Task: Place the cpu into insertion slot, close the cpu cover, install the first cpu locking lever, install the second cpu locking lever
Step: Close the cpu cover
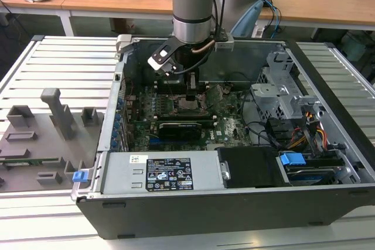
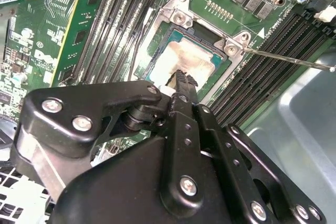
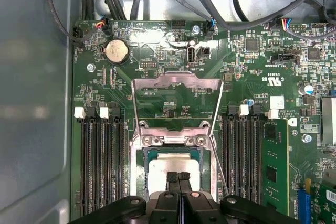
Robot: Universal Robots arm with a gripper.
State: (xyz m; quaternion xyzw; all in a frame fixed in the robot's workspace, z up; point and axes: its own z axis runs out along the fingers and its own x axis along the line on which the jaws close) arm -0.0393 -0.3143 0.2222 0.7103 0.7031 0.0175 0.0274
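The jaws were closed narrow, with nothing seen between them, just above the cpu (image 3: 168, 165). It lay flat in the insertion slot (image 2: 197, 31). The cpu cover (image 3: 176, 81) stood open beyond the jaws' tips, at the slot's far edge.

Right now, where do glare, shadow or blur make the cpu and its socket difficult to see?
In the second wrist view, glare bleaches the metal top of the cpu, and the gripper hides its near edge. In the first wrist view, the open cpu cover shines brightly and the chassis wall is blurred. In the exterior view, the insertion slot looks dim beneath the arm.
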